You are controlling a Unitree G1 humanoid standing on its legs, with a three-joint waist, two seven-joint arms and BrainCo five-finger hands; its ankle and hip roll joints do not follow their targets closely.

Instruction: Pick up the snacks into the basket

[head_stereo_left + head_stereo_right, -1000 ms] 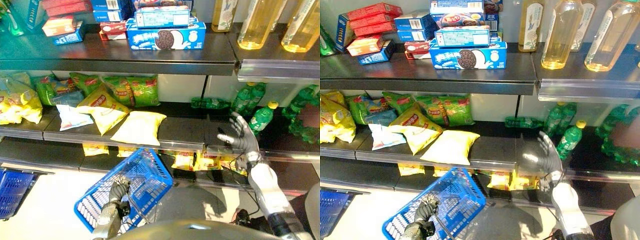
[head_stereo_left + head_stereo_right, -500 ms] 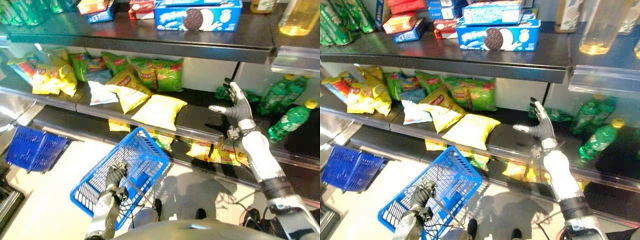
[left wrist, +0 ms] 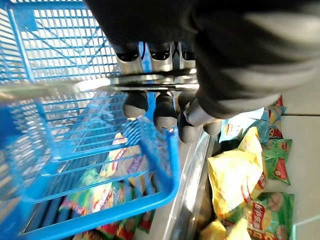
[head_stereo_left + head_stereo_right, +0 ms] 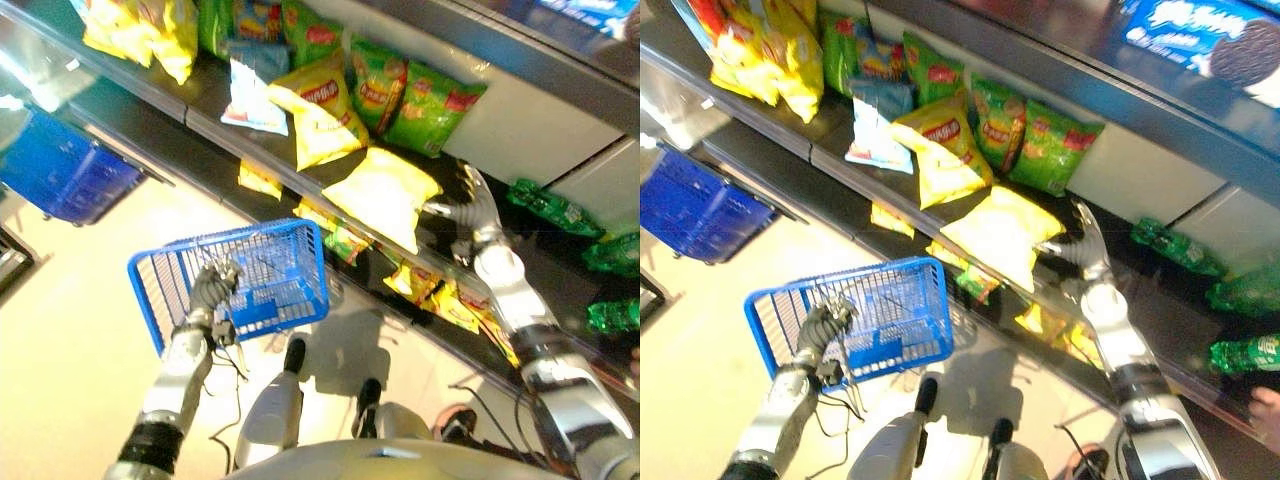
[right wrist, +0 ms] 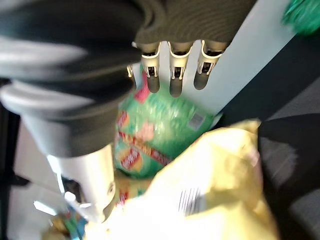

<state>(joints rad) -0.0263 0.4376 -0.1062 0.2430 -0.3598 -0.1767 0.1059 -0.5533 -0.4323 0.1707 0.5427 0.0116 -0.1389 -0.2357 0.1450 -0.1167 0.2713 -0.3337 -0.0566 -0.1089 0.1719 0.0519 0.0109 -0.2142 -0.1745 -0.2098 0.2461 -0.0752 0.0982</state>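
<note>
Left hand [image 4: 208, 290] is curling its fingers [image 3: 136, 104] round the metal handle [image 3: 150, 82] of the blue basket [image 4: 232, 285], which is hanging out in front of the shelf [image 4: 200, 118]. Right hand [image 4: 470, 208] is reaching in at the middle shelf with fingers straight and spread, gripping nothing, sitting just beside the near edge of the plain yellow snack bag [image 4: 380, 195]. That bag is lying flat on the shelf, with red-labelled yellow bags [image 4: 315, 120] and green bags [image 4: 425, 105] lying behind it.
</note>
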